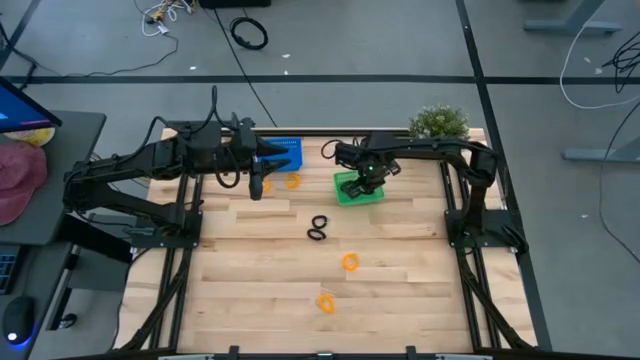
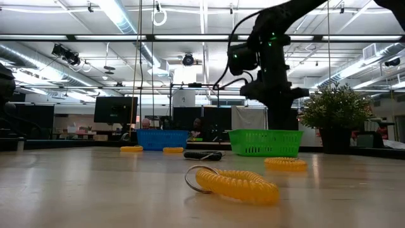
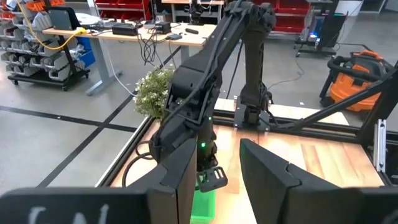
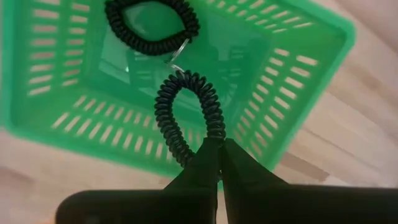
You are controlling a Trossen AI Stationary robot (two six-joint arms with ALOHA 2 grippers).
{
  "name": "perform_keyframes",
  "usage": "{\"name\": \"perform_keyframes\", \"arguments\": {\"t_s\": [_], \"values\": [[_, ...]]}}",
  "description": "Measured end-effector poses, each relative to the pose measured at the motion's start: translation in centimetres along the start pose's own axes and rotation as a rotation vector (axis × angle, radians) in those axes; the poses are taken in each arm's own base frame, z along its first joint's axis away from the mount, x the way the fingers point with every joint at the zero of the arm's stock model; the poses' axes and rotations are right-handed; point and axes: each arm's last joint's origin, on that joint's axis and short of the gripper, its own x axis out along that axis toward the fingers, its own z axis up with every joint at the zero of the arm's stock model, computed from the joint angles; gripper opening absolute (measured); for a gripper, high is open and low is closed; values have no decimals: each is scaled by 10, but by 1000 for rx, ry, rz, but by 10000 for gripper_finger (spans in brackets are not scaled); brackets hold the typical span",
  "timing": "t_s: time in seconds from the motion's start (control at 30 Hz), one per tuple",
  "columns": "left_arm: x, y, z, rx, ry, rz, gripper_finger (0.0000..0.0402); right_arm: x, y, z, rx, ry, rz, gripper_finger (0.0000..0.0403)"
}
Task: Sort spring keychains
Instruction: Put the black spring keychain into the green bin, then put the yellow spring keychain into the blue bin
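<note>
Holding: my right gripper [image 4: 219, 149] is clamped on a black spring keychain [image 4: 189, 115], dangling it over the green basket [image 4: 37, 124]
In the green basket: another black keychain [image 4: 151, 25] lies on its floor
My left gripper [image 1: 256, 186]: fingers parted, nothing between them, hovering near the blue basket [image 1: 283, 152]
Beside the blue basket: two orange keychains [image 1: 292, 181]
Table [image 1: 400, 290]: black keychains [image 1: 317, 228] mid-table; two orange ones [image 1: 349, 262] [image 1: 327, 302] nearer the front
Writing: none I can read
</note>
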Motion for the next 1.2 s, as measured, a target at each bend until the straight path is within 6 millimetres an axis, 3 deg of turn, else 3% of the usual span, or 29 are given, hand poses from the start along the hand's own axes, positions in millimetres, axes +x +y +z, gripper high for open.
{"name": "perform_keyframes", "arguments": {"t_s": [0.17,0.27,0.7,0.93,1.2], "values": [[0,0,0,2,0,0,126,10,-4,3,26,-15,11,4],[0,0,0,15,0,0,126,10,-6,5,51,-18,13,26],[0,0,0,16,0,0,126,3,-6,3,1,-1,27,202],[0,0,-2,19,17,0,126,-40,-12,-9,-15,-77,116,230],[0,0,-2,20,20,0,126,-113,-33,-58,-151,-267,286,211]]}}
